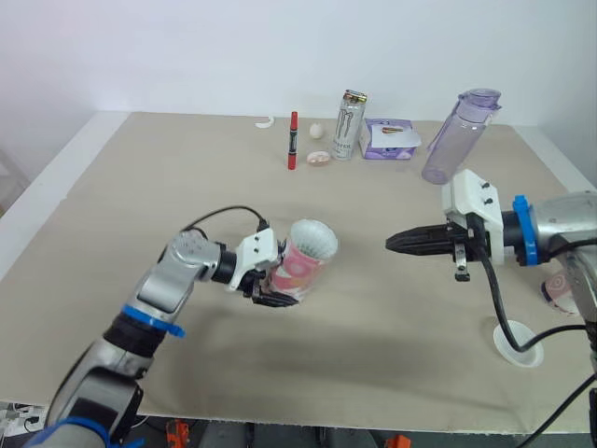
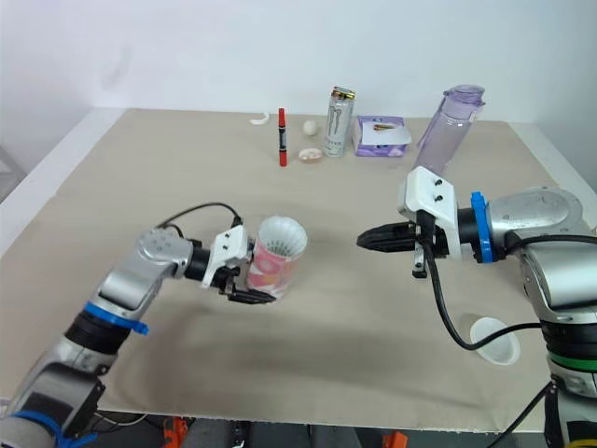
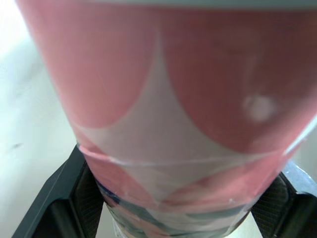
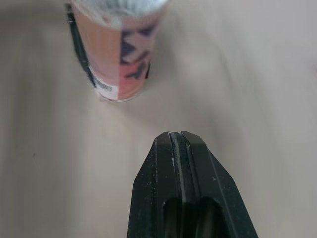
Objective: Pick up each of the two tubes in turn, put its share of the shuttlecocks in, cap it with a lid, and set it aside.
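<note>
Fingers of the left arm [image 1: 276, 300] are clamped on the pink tube [image 1: 297, 273], tilted over the desk [image 1: 140, 187] with what look like shuttlecocks [image 1: 313, 240] at its mouth; the right fingers [image 1: 422, 243], pressed together and empty, should open for the white lid [image 1: 519, 342] near them, tube held steady.

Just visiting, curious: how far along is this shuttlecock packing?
Shuttlecocks already sit in the pink tube, which the left gripper grips. No lid on it yet: a white lid lies on the table near the empty, shut right gripper. Capping and setting aside remain.
</note>
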Controlling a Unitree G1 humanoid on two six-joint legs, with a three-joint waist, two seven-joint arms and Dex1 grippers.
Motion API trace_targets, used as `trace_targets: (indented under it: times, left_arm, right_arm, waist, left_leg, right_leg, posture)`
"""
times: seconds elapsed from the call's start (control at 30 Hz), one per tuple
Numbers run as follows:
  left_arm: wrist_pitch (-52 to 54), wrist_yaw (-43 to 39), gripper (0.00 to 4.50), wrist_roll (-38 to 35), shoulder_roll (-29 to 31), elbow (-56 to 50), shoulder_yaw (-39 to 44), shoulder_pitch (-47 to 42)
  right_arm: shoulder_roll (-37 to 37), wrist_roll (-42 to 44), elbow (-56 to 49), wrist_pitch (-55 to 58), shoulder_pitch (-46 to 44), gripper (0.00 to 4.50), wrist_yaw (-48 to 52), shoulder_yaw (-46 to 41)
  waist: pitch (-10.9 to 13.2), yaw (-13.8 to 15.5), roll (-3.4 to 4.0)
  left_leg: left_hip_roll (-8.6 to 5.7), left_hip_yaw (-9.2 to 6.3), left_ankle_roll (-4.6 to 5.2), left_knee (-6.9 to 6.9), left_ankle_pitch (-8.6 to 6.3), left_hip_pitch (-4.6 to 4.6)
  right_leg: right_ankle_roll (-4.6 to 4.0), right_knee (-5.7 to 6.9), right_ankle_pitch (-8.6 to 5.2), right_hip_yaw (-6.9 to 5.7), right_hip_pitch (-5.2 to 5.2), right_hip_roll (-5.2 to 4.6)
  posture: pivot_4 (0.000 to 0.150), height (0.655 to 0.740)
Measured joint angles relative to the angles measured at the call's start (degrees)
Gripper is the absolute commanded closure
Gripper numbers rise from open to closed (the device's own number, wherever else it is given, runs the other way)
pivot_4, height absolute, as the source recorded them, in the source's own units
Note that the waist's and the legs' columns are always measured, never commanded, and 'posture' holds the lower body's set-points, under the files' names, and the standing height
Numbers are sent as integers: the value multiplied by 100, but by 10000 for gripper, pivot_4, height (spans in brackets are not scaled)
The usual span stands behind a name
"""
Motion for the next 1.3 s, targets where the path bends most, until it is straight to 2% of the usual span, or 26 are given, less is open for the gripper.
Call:
trace_targets:
  times: [0.2, 0.33, 0.5, 0.7, 0.83, 1.07, 1.27, 1.3]
  left_arm:
    - [-671, 322, 8867, -119, -551, 51, 1, 296]
    - [-1326, 460, 8867, -97, -874, 435, -168, 451]
    - [-1634, 441, 8867, -57, -965, 661, -343, 445]
    - [-1346, 357, 8867, -279, -1051, 597, -417, 508]
    - [-1301, 240, 8867, -281, -1014, 490, -596, 526]
    - [-1270, 230, 8867, -306, -987, 426, -622, 567]
    - [-1262, 188, 8867, -337, -959, 404, -634, 581]
    - [-1283, 219, 8867, -304, -933, 380, -671, 578]
  right_arm:
    - [-258, 105, -80, -46, 455, 43939, 14, -140]
    - [-808, 31, 188, -230, 1223, 43939, 249, -595]
    - [-1259, -144, 774, -430, 2183, 29050, 429, -1028]
    - [-1420, -448, 1502, -851, 3001, 1495, 549, -1334]
    - [-1453, -722, 1979, -1447, 3180, 615, 637, -1345]
    - [-1566, -1076, 2729, -2689, 2997, 615, 907, -1102]
    - [-1575, -1451, 3509, -3791, 2409, 615, 1116, -563]
    - [-1546, -1650, 3869, -4202, 2057, 615, 1156, -229]
  waist:
    - [0, 33, 1]
    - [1, 48, 1]
    - [-1, 49, 5]
    - [-3, 46, 10]
    - [-5, 40, 15]
    - [-4, 34, 17]
    - [-4, 22, 33]
    - [-5, 22, 40]
  left_leg:
    - [6, 6, 0, -1, 0, -10]
    - [9, 9, 0, -3, 0, -10]
    - [6, 10, 0, -2, 0, -5]
    - [7, 9, 0, 0, 0, -3]
    - [7, 10, 0, 2, 0, 1]
    - [8, 10, 0, 2, 0, 5]
    - [9, 14, 0, 1, 0, 8]
    - [9, 15, 0, 1, 0, 11]
  right_leg:
    - [4, -43, 22, -3, 3, 1]
    - [1, -47, 23, -3, 2, 4]
    - [3, -47, 22, -2, 8, 4]
    - [6, -46, 26, -1, 8, 8]
    - [6, -46, 29, 3, 9, 10]
    - [6, -46, 29, 3, 13, 12]
    - [5, -46, 30, 6, 15, 13]
    - [4, -46, 30, 8, 17, 13]
  posture:
    - [1500, 7400]
    - [1500, 7400]
    - [1500, 7400]
    - [1500, 7400]
    - [1500, 7400]
    - [1500, 7400]
    - [1500, 7400]
    - [1500, 7400]
